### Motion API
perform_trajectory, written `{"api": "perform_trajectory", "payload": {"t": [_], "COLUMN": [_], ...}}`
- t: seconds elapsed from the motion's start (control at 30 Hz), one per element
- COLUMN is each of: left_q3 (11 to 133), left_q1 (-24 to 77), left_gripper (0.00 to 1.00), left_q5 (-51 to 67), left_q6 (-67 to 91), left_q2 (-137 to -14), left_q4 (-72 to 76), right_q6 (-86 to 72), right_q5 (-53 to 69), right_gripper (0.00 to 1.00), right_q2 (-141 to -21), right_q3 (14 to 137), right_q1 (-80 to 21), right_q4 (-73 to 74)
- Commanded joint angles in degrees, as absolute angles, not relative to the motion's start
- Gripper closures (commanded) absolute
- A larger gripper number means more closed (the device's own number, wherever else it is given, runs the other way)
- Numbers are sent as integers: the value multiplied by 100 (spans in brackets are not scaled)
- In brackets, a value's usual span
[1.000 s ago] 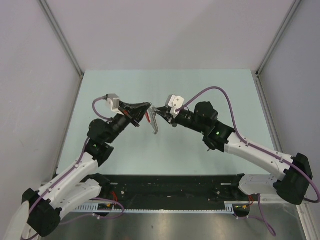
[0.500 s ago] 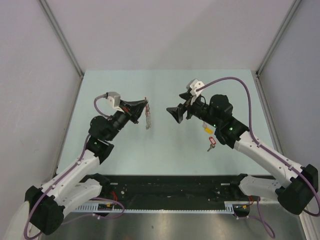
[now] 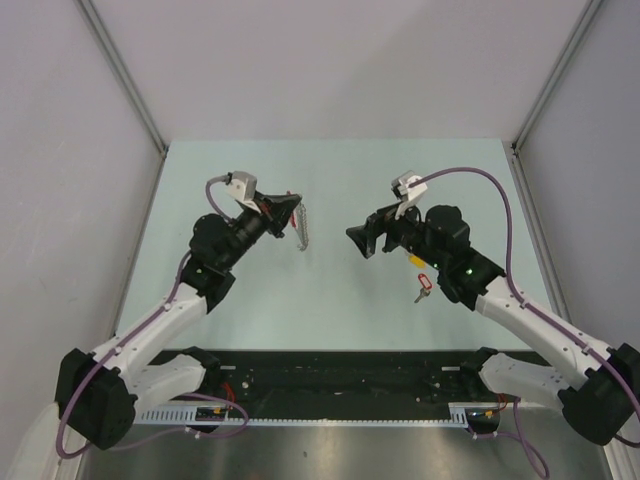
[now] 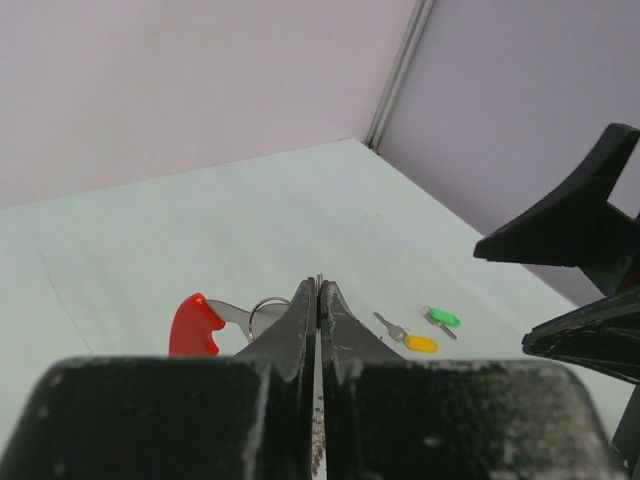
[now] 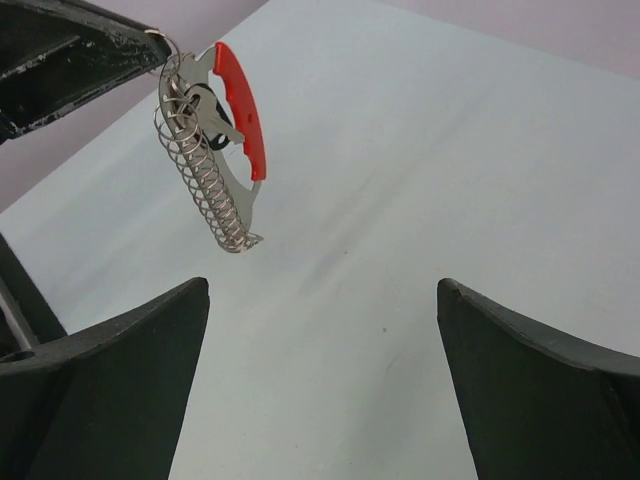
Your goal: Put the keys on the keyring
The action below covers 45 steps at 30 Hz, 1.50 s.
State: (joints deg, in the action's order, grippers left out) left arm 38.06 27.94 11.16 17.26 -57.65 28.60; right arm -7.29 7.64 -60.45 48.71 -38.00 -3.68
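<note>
My left gripper (image 3: pixel 292 207) is shut on the top end of the keyring (image 3: pixel 301 228), which hangs above the table. In the right wrist view the keyring (image 5: pixel 215 150) shows a red arc and a silver coil of rings, with a dark piece behind the coil that I cannot identify. My right gripper (image 3: pixel 357 240) stands open a little to the right of it, and nothing lies between its fingers (image 5: pixel 322 290). On the table lie a yellow key (image 4: pixel 421 343), a green key (image 4: pixel 442 318) and a red key (image 3: pixel 424 282).
The pale green table (image 3: pixel 330 300) is bounded by grey walls at the back and sides. The yellow key (image 3: pixel 413 257) lies partly under my right forearm (image 3: pixel 470 275). A black rail (image 3: pixel 340 375) runs along the near edge.
My right gripper has opened wide, let go of the keyring and drawn back to the right. My left gripper still holds the keyring and has moved it slightly down and back.
</note>
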Motion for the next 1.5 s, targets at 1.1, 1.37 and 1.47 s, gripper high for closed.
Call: {"api": "perform_trajectory", "payload": {"t": [1.1, 1.37, 1.47], "left_q3": [2867, 2022, 1628], "left_q1": [2760, 2760, 2751], "left_gripper": [98, 95, 92], "left_q5": [1327, 1108, 1002], "left_q6": [2452, 2487, 2566], "left_q2": [-7568, -7181, -7023], "left_q4": [5291, 5396, 5405], "right_q6": [-466, -483, -483], "right_q5": [-238, -141, -114], "right_gripper": [0, 0, 0], "right_q2": [-5871, -5897, -5897], "right_q3": [4852, 4834, 4843], "right_q1": [-3762, -3762, -3779], "right_q4": [-70, -26, -26]}}
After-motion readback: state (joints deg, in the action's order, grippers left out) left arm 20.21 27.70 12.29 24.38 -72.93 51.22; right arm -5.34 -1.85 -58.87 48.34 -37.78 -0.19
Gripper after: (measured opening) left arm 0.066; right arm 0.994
